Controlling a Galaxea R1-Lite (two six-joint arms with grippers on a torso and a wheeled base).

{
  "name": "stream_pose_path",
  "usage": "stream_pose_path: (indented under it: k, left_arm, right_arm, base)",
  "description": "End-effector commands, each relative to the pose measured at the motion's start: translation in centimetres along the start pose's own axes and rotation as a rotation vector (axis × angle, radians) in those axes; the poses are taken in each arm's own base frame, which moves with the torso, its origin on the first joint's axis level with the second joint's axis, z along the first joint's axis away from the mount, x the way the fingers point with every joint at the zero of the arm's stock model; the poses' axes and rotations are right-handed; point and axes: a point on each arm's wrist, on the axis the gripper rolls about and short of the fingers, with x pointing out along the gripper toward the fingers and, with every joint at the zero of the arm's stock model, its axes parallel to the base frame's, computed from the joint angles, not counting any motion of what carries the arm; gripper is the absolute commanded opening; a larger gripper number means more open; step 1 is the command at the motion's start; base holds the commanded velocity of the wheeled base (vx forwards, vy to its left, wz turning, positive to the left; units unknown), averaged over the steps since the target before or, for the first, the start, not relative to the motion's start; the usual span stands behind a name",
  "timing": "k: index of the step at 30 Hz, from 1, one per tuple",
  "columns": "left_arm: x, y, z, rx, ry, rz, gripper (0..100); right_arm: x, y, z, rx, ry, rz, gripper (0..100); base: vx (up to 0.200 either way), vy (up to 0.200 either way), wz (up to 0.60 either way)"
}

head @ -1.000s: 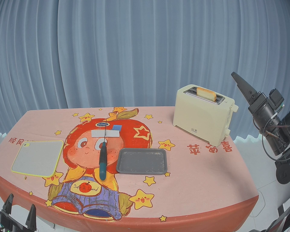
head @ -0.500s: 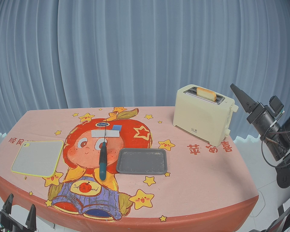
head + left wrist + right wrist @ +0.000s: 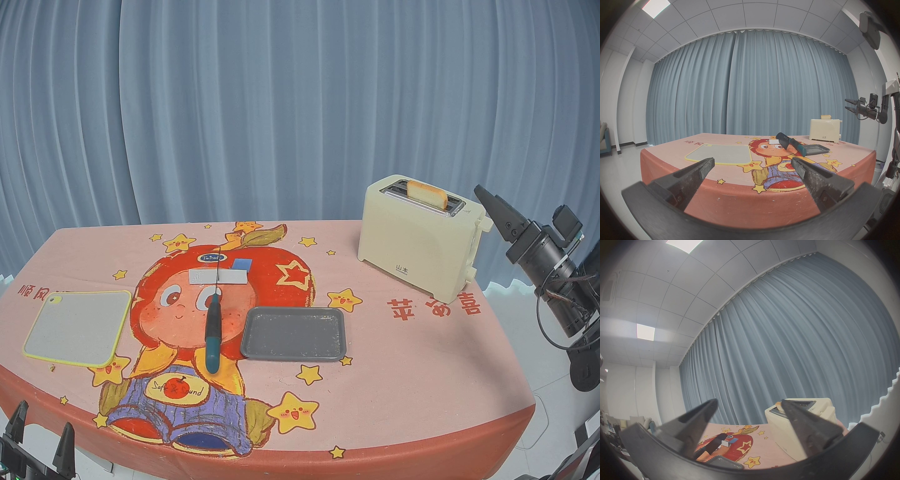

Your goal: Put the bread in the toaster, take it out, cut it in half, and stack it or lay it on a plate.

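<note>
Bread (image 3: pixel 427 194) stands partly raised from a slot of the toaster (image 3: pixel 417 244) at the table's (image 3: pixel 406 375) far right. The right gripper (image 3: pixel 481 192), jaws apart, hangs just beside the toaster, past the table's edge. The left gripper (image 3: pixel 752 161), jaws also apart, sits low by the near left corner. A knife (image 3: pixel 213 325) lies between board (image 3: pixel 78 326) and tray (image 3: pixel 294 333).

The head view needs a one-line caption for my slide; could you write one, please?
Bread stands in the toaster, the open right gripper beside it; knife, tray and board lie on the table.
</note>
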Motion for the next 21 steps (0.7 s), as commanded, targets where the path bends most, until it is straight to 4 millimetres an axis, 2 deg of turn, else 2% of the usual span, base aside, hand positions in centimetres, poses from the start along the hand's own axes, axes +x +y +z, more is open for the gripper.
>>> stream_pose_path:
  k: [1,4,7,13,16,21]
  left_arm:
    - [0.1,0.0,-0.5,0.0,0.016,0.001,100]
    - [0.1,0.0,-0.5,0.0,0.016,0.001,100]
    - [0.1,0.0,-0.5,0.0,0.016,0.001,100]
    - [0.1,0.0,-0.5,0.0,0.016,0.001,100]
    - [0.1,0.0,-0.5,0.0,0.016,0.0,100]
    - [0.1,0.0,-0.5,0.0,0.016,0.001,100]
  right_arm:
    - [-0.1,-0.5,-0.3,-0.002,0.008,-0.014,0]
    - [-1.9,-0.3,-2.1,0.006,0.121,0.008,0]
    - [-2.2,-0.1,-3.0,-0.027,0.17,0.025,0]
    - [-2.3,-2.1,-4.3,-0.053,0.23,-0.044,0]
    - [-3.3,-3.3,-6.1,-0.097,0.334,-0.06,0]
    - [-3.1,-5.1,-7.3,-0.1,0.382,-0.122,0]
  base:
    - [0.0,0.0,0.0]
    - [0.0,0.0,0.0]
    - [0.0,0.0,0.0]
    - [0.0,0.0,0.0]
    - [0.0,0.0,0.0]
    - [0.0,0.0,0.0]
